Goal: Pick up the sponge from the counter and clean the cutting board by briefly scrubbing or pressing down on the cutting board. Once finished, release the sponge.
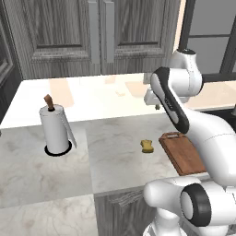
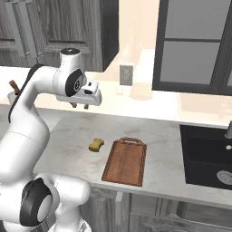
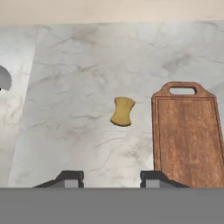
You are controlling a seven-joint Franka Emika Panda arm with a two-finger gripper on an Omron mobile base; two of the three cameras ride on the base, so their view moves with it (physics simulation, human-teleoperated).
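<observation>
So the counter point(image 2: 172, 136) is the big thing here, pale marbled stone running across the whole scene, with a dark sink point(image 2: 206, 156) sunk in at the right end. The cutting board point(image 2: 125, 161) lies flat near the front edge, handle slot pointing toward the back wall. There's a paper towel roll point(image 1: 55, 129) standing upright way off to the left. The gripper point(image 2: 79, 106) hangs up high over the counter, nothing in it, fingers spread wide. The sponge point(image 2: 95, 145) sits on the stone just left of the board, not touching it.
</observation>
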